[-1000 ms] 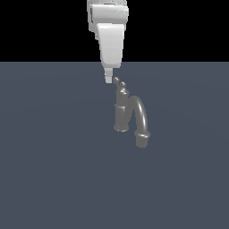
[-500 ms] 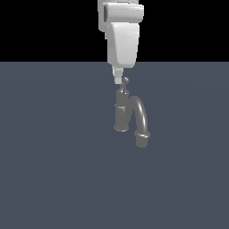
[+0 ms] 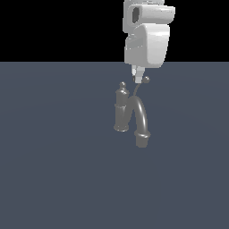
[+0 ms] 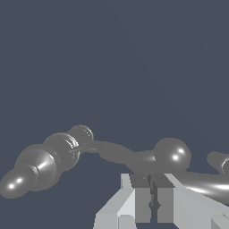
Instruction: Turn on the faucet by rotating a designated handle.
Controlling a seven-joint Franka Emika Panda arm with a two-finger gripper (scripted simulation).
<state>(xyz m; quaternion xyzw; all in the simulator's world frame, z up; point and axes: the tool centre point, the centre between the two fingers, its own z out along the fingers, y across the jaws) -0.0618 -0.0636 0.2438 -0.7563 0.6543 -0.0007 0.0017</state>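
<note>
Closest to my wrist camera, my gripper (image 4: 149,197) has its two fingers (image 4: 141,199) pressed together with only a dark slit between them, and nothing is caught in that slit. Just past the fingertips sits the ball tip of the handle (image 4: 172,153), round and shiny, apparently touching or nearly touching the fingertips, though I cannot tell whether there is real contact. From that ball the thin curved lever runs away toward the post of the faucet (image 4: 49,159), where it joins below the knob finial. Part of the thick spout shows as a bright grey band beside my fingers.

In the exterior view my gripper (image 3: 138,77) hangs nose-down from the white wrist housing, directly above the faucet (image 3: 121,112). The ball end of the handle (image 3: 145,80) lies just beside the fingertips, on the exterior view's right of them, and its wire stem drops in a curve toward the post. The post stands upright on the dark blue-grey surface (image 3: 53,170), with the gooseneck spout arching down on the exterior view's right and ending in its wider collar just above the surface.
</note>
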